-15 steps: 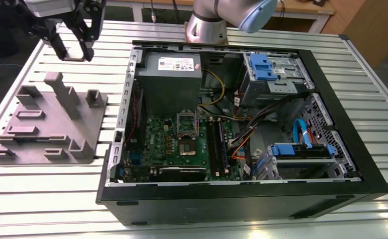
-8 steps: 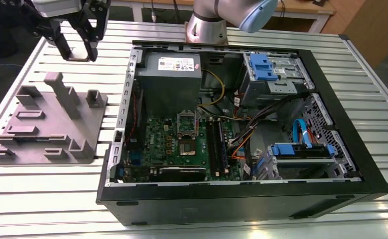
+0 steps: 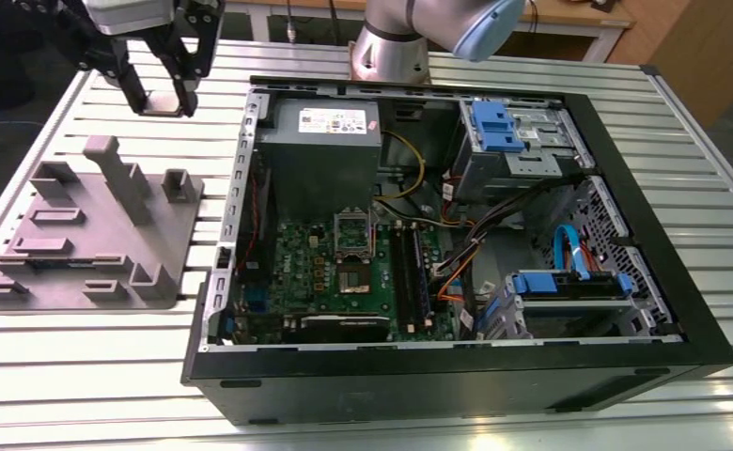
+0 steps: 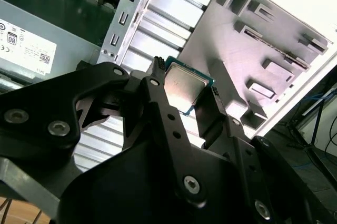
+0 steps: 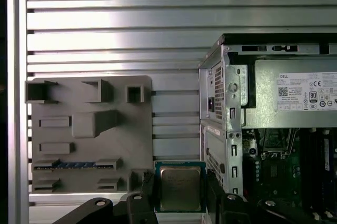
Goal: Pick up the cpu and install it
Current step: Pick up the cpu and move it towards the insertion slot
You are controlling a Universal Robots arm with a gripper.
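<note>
The cpu point(image 3: 163, 101), a thin square chip with a silvery top and green rim, hangs in the air with my gripper point(image 3: 160, 94) shut on its two opposite edges. It sits high at the exterior view's left, above the slatted table, between the grey fixture plate point(image 3: 91, 235) and the open computer case point(image 3: 667, 282). Both wrist views show the cpu point(image 4: 184, 89) point(image 5: 180, 187) held flat between the black fingers point(image 4: 158, 95) point(image 5: 213, 195). The motherboard's socket point(image 3: 351, 274) lies inside the case, far from the chip.
The grey power supply box point(image 3: 329, 127) fills the case's corner beside the gripper. Blue drive cages point(image 3: 505, 127) and cables crowd the case's far side. The fixture plate point(image 5: 89, 134) carries upright blocks. The arm's base point(image 3: 392, 47) stands behind the case.
</note>
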